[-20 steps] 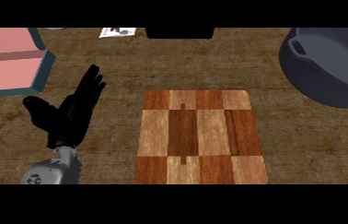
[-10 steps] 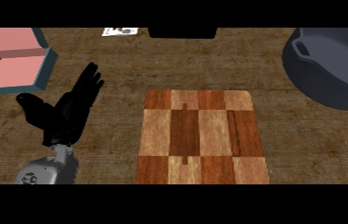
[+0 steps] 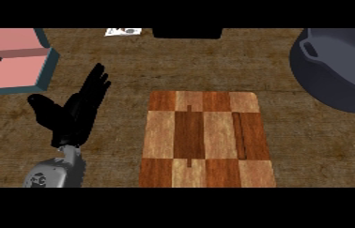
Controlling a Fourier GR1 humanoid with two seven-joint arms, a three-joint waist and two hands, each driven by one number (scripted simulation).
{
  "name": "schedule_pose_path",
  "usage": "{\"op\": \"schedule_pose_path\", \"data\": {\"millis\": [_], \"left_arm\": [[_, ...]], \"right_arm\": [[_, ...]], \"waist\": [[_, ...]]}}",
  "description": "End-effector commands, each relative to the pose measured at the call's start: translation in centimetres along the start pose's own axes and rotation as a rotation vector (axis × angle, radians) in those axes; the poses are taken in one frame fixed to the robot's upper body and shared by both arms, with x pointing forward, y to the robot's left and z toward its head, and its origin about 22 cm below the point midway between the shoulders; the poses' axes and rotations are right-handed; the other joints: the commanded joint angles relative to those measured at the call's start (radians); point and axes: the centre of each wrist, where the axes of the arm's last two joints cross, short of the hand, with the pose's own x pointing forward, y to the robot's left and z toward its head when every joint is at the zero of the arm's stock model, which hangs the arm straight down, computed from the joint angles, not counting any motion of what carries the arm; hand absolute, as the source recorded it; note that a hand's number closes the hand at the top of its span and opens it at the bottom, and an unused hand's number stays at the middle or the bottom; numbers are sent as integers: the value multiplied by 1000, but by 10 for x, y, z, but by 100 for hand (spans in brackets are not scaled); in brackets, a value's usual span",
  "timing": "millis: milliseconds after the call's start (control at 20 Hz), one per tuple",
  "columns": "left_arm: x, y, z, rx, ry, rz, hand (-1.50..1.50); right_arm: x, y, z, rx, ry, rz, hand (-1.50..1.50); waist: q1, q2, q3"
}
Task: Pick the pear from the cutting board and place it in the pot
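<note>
- The cutting board point(image 3: 204, 140) lies toward 6 o'clock, its near end cut by the view's lower edge. Bare bench point(image 3: 208, 63) borders its other sides.
- The dark pot point(image 3: 329, 65) sits at 2 o'clock, cut by the right edge and well apart from the board.
- The pear cannot be seen here.
- A pink box point(image 3: 21, 58) fills the 10 o'clock corner.
- The left hand point(image 3: 73, 117) stands at 8 o'clock, apart from the board. Its fingers point(image 3: 96, 84) are straight and close together, pointing toward 12, with the thumb splayed toward 10.

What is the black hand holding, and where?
Nothing. The left hand is open with straight fingers, beside the cutting board. The right hand does not show.
</note>
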Motion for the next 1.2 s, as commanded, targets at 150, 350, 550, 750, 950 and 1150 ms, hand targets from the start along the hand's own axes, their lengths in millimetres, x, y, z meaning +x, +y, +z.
{"op": "schedule_pose_path", "data": {"millis": [150,350,550,750,950,1150], "left_arm": [[-9,-5,3,-6,-2,-5,0],[8,5,-5,-6,-24,5,0],[-14,-7,11,-9,16,0,0],[0,3,4,3,-15,-6,0],[-6,-12,3,8,-10,-8,0],[-21,18,6,17,23,-5,0]], "right_arm": [[-19,59,-18,119,60,-68,150],[-21,65,-24,221,194,-215,-150],[-21,79,-22,233,207,-339,-150],[-36,82,-23,69,151,-512,-150],[-41,60,-32,-145,120,-605,-150],[-72,44,-45,-243,169,-649,-150]], "waist": [[12,6,1],[13,6,1],[16,4,2],[3,1,2],[-2,1,2],[-18,-5,0]]}}
